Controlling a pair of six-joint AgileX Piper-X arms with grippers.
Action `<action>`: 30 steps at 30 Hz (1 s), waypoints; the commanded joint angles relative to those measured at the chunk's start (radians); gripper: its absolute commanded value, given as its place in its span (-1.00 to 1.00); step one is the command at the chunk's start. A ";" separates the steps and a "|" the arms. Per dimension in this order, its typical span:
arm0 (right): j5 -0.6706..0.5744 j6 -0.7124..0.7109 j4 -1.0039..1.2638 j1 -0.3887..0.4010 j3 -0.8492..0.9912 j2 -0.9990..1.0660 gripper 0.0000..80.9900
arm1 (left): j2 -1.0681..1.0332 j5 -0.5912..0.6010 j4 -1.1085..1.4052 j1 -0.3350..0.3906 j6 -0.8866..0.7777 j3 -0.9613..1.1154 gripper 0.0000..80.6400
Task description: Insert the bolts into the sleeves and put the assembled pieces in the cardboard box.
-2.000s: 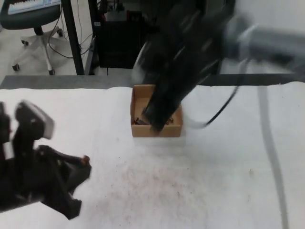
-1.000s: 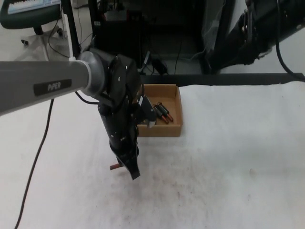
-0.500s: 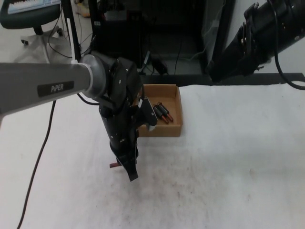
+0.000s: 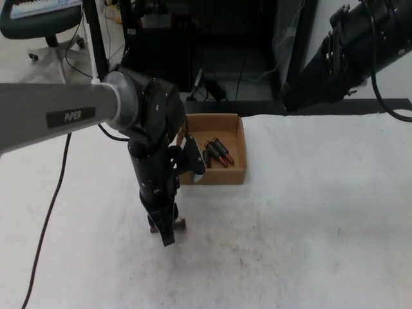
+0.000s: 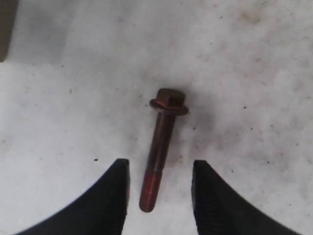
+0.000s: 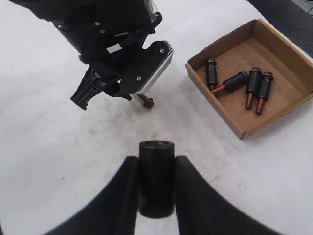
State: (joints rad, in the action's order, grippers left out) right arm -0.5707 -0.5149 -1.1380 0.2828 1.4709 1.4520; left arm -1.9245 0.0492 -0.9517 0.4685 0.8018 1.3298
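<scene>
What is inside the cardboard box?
Four assembled pieces lie on the cardboard box floor. In the high view, the left arm hides its near corner.

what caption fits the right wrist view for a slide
Right pincer holding a black sleeve, with a loose bolt on the bench and four assembled pieces in the cardboard box

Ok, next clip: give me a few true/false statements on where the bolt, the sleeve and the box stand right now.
1. The right gripper holds a black sleeve. True.
2. The bolt lies on the bench, outside the cardboard box. True.
3. The left gripper is shut on the bolt. False: it is open, one finger on each side of the bolt.
4. The cardboard box is empty. False: four assembled pieces lie in it.
</scene>
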 commanded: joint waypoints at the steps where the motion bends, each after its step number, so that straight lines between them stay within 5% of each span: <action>1: -0.012 -0.010 -0.011 -0.005 -0.001 -0.008 -0.98 | 0.004 0.001 0.010 -0.003 0.015 0.012 -0.03; 24: -0.012 -0.010 -0.011 -0.005 -0.001 -0.008 -0.98 | -0.054 0.064 0.033 0.013 0.184 0.012 -0.03; 30: -0.012 -0.010 -0.011 -0.005 -0.001 -0.008 -0.98 | -0.054 0.064 0.055 0.013 0.186 0.012 -0.17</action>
State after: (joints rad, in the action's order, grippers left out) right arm -0.5707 -0.5149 -1.1454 0.2828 1.4709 1.4520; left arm -1.9805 0.1071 -0.9145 0.4768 0.9805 1.3326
